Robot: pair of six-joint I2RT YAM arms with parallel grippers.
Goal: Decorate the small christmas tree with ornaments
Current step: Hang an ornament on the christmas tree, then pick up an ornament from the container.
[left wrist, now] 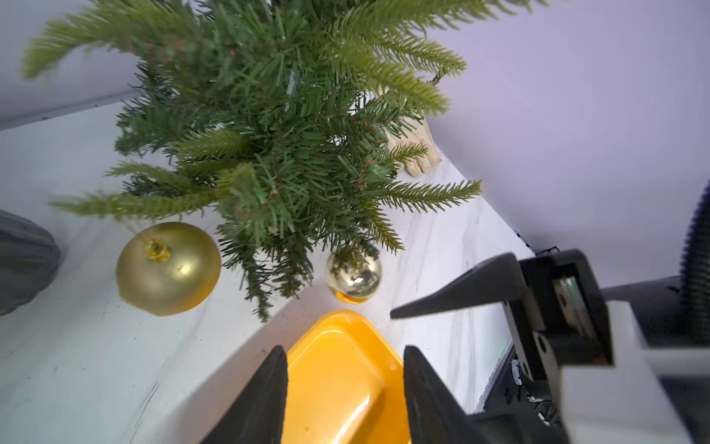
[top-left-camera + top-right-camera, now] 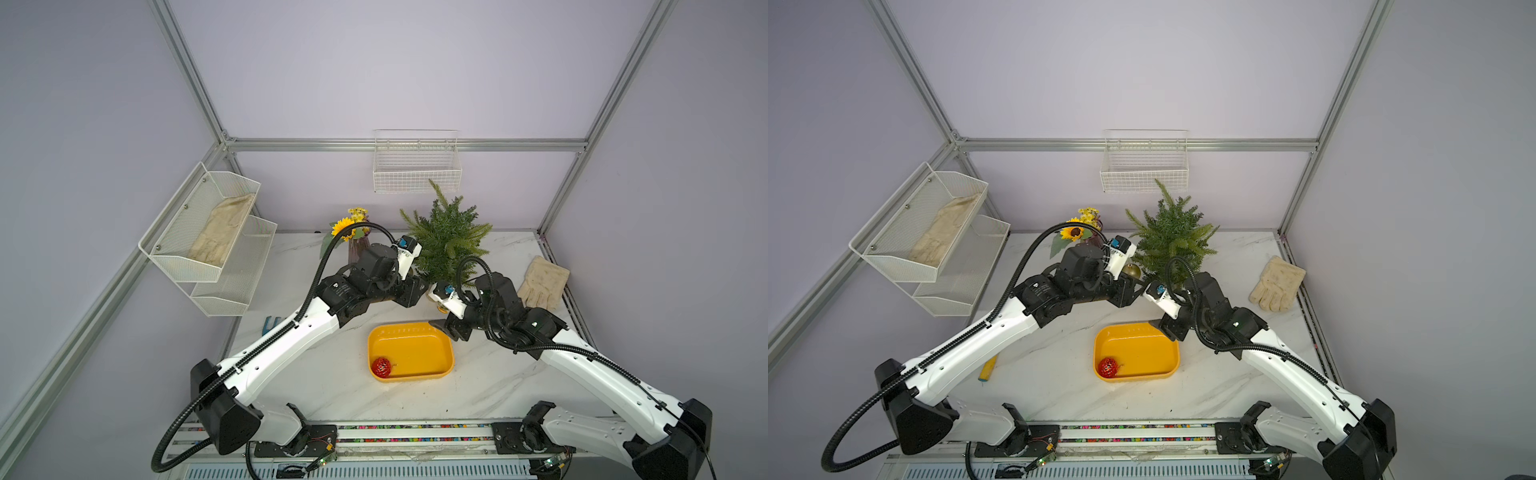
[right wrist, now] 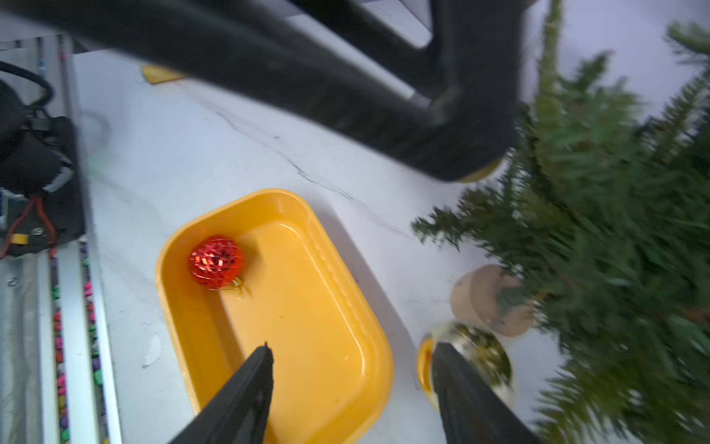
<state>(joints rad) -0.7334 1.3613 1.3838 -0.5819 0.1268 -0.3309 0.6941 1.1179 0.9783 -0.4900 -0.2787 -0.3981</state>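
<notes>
Tree [image 2: 446,237] noted far ctr, gold bauble [image 1: 168,269] & shiny bauble [image 1: 353,275] seemingly hung on low branches; L gripper [image 1: 344,350] & R gripper [image 3: 352,346] held part-open, empty, by near tray [image 2: 415,376], prob. because red bauble [image 2: 381,367] is yet to be fetched.

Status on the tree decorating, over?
Left hand, right hand open, empty. Matte gold bauble, mirrored bauble under tree branches. Red bauble in yellow tray, unobstructed.
</notes>
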